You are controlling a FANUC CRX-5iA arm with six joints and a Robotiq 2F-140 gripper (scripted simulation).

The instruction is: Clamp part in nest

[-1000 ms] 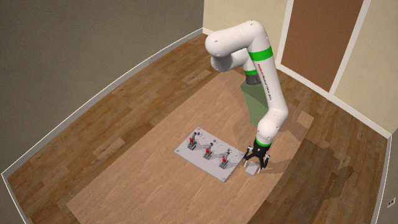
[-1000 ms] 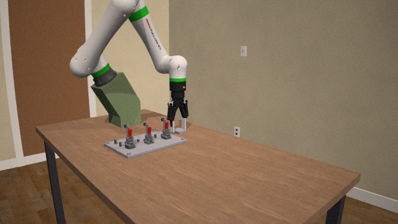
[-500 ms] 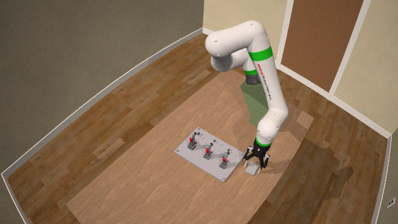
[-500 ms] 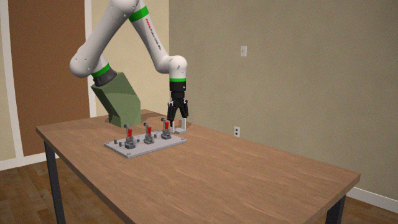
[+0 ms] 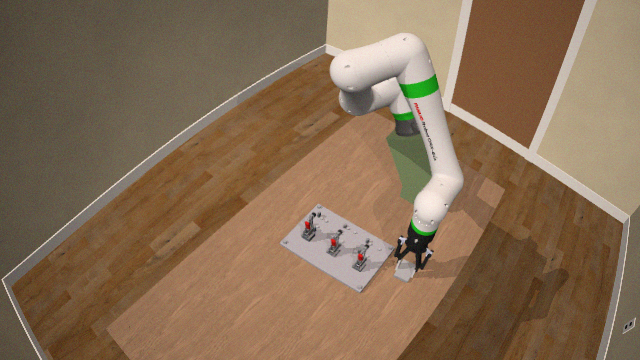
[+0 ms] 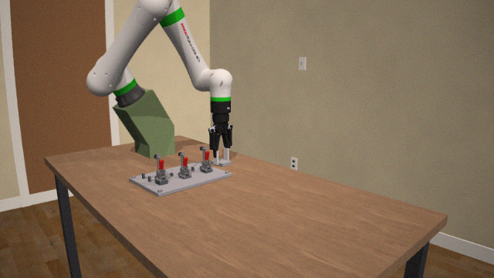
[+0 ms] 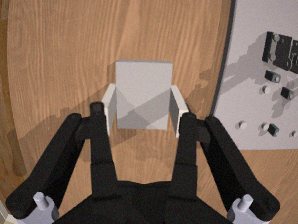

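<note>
The part (image 5: 403, 273) (image 6: 225, 163) (image 7: 143, 90), a pale grey flat block, lies on the wooden table just right of the grey fixture plate (image 5: 324, 263) (image 6: 201, 178) (image 7: 252, 63). My gripper (image 5: 411, 265) (image 6: 221, 157) (image 7: 143, 95) points straight down over the part and is shut on it, with one finger pad against each of two opposite sides. The part still rests on the table. The plate carries three toggle clamps with red handles (image 5: 307, 225) (image 5: 333, 242) (image 5: 360, 257) (image 6: 161, 164) (image 6: 185, 161) (image 6: 207, 155), and all three handles stand upright.
The arm's green pedestal (image 5: 410, 165) (image 6: 148, 123) stands on the table behind the fixture. Small pads and blocks (image 7: 269, 127) dot the plate beside the clamps. The table's edge runs close behind the part in the exterior view.
</note>
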